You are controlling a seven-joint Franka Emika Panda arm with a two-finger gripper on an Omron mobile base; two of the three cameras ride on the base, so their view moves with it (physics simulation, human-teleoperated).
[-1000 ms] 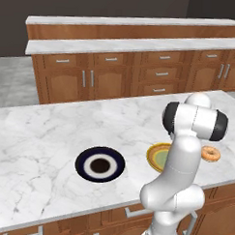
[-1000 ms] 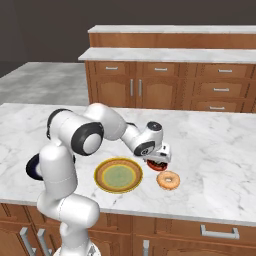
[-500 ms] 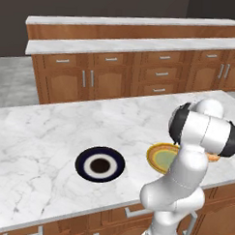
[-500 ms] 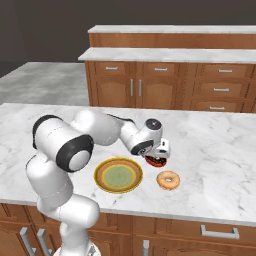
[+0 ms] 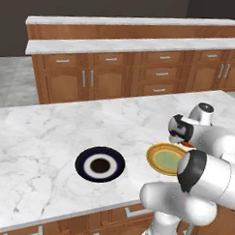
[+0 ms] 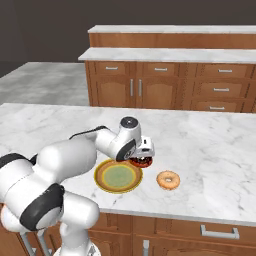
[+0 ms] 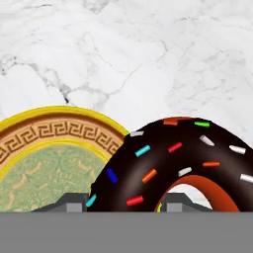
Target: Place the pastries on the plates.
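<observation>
1. end effector (image 6: 142,158) is seen pinching the chocolate doughnut (image 7: 173,163), held low over the tabletop (image 6: 210,145).
2. yellow plate (image 6: 118,176) is found just beside it, toward the robot's left.

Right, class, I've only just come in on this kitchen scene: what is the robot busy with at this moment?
The white robot arm's hand is down at the dark chocolate sprinkled ring doughnut, beside the golden-yellow plate with the green centre on the white marble counter. It grips the doughnut. The pale orange glazed ring doughnut lies on the counter, and the dark navy plate with the white ring holds no doughnut.
</observation>
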